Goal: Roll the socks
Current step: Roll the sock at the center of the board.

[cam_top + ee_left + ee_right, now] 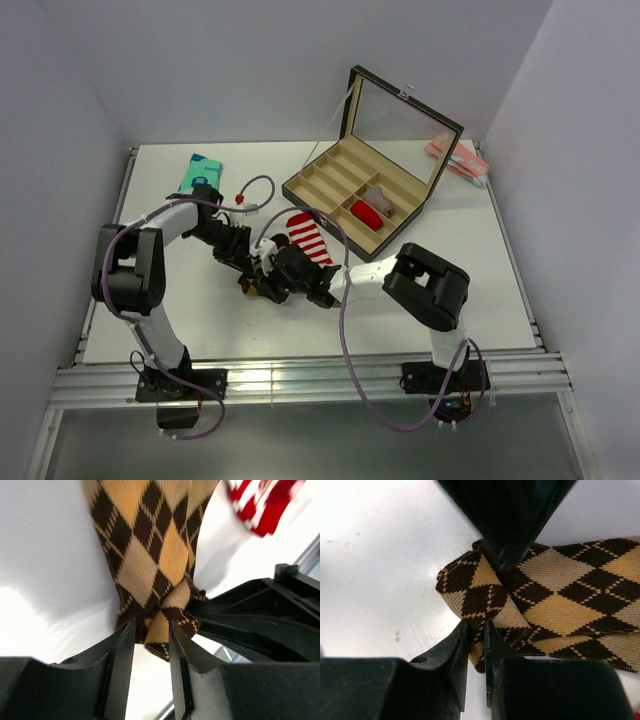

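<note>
The brown and tan argyle sock [150, 555] lies on the white table with its near end folded into a bunch. My right gripper [476, 625] is shut on that folded end [485, 597]. My left gripper [152, 627] faces it from the other side, jaws apart, with the sock's tip lying between the fingertips. In the top view both grippers, left [246, 264] and right [278, 278], meet over the argyle sock [252, 288] at the table's middle. The red-and-white striped sock [308, 238] lies flat just behind them; it also shows, blurred [260, 505], in the left wrist view.
An open compartment box [322, 178] with a raised lid stands at the back right, a plain red roll [365, 213] in one cell. A teal packet [198, 172] lies at the back left, a pink packet [457, 158] at the back right corner.
</note>
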